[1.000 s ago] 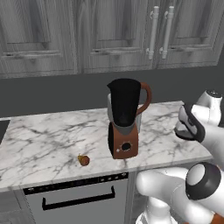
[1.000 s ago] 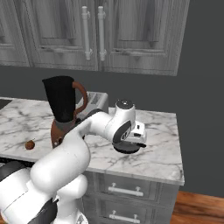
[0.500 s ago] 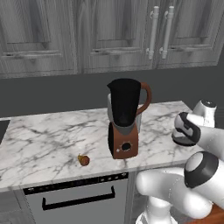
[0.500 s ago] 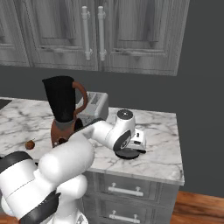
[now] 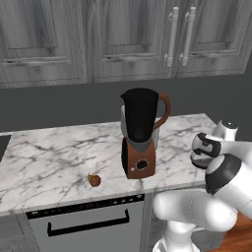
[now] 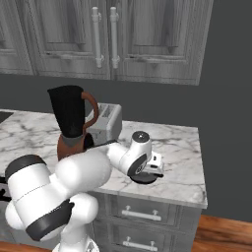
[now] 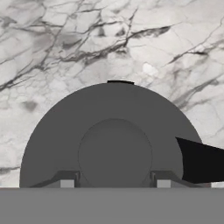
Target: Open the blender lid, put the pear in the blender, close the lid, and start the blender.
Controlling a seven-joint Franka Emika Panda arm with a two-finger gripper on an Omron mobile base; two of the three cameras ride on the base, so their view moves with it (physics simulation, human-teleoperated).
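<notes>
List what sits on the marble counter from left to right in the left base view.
Small orange-brown pear → tall blender with dark jar and reddish-brown base → round dark grey blender lid, low at the counter's right end with the robot's tool shut on its knob.

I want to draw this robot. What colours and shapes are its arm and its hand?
The arm is made of fat, rounded white tubes with dark grey bands and round caps at the joints. No cables show. The gripper has a white and dark grey hand and two small dark finger tips with little pale pads.
</notes>
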